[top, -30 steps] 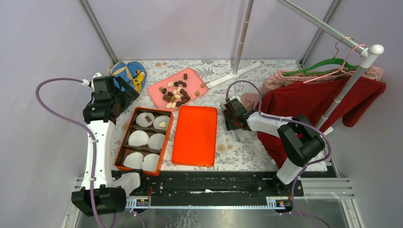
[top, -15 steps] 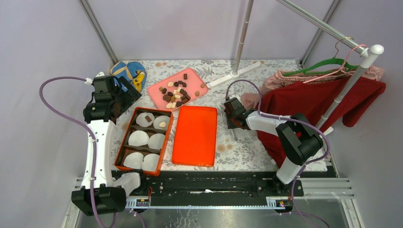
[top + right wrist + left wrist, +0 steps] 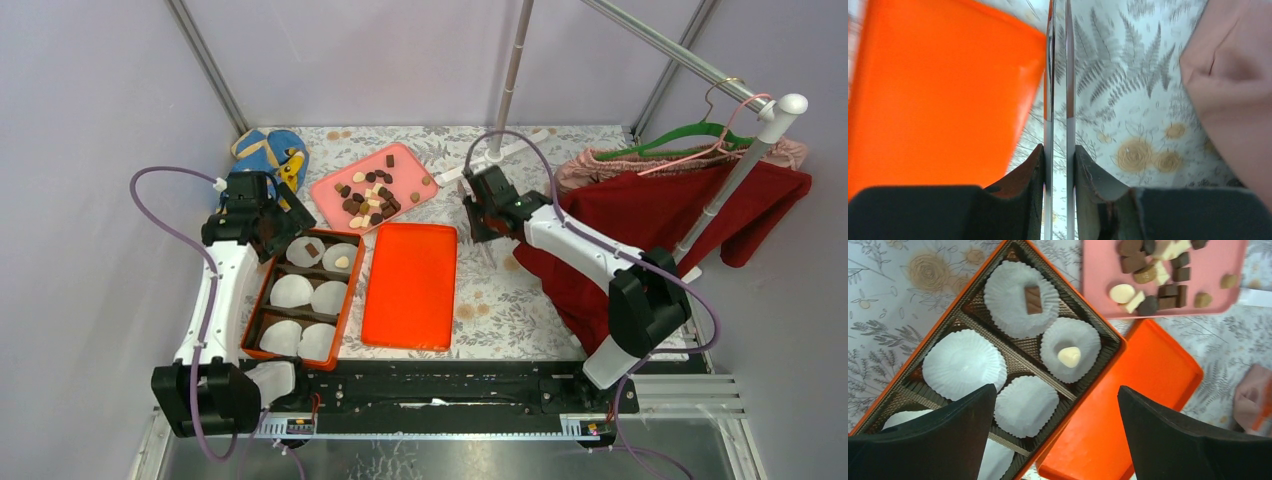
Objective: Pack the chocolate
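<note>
Several dark, light brown and cream chocolate pieces (image 3: 370,195) lie on a pink tray (image 3: 330,190); they also show in the left wrist view (image 3: 1153,277). An orange box (image 3: 262,290) holds white paper liners. One far liner holds a brown piece (image 3: 1033,292), its neighbour a cream piece (image 3: 1068,356). My left gripper (image 3: 275,225) is open and empty above the box's far end (image 3: 1055,390). My right gripper (image 3: 478,225) is shut on thin metal tweezers (image 3: 1070,60), right of the orange lid (image 3: 410,285), above the tablecloth (image 3: 1059,150).
The flat orange lid (image 3: 1128,415) lies right of the box. A clothes rack with a red garment (image 3: 680,210) fills the right side; pink cloth (image 3: 1233,100) lies near my right gripper. A blue and yellow bag (image 3: 270,150) sits at the back left. The rack's pole foot (image 3: 495,152) stands at the back.
My left gripper has moved down over the box's far end. My right gripper has moved toward the back of the table with the tweezers in it.
</note>
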Available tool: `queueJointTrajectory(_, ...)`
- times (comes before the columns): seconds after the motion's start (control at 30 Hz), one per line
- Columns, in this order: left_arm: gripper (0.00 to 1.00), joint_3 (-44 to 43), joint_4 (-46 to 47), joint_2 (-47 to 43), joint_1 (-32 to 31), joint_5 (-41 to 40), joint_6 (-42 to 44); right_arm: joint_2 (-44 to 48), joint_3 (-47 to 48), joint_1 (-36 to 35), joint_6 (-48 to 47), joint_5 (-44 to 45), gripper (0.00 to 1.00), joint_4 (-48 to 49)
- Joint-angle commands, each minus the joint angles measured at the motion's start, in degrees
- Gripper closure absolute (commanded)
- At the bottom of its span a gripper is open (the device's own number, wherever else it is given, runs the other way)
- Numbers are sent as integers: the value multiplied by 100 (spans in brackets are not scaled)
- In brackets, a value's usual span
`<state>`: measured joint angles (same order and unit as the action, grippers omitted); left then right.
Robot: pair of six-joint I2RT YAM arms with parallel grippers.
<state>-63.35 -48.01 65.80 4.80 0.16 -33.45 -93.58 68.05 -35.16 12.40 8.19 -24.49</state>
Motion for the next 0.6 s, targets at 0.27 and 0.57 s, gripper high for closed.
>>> queueJointTrajectory(0.27, 1, 104, -21, 263, 160, -428, 25, -578, 2126, -717, -317, -1052, 81, -1133)
queueJointTrajectory(0.57, 1, -1339, 337, 2090, -450, -722, -151, -405, 1806, -749, -55, -1255, 80, -806)
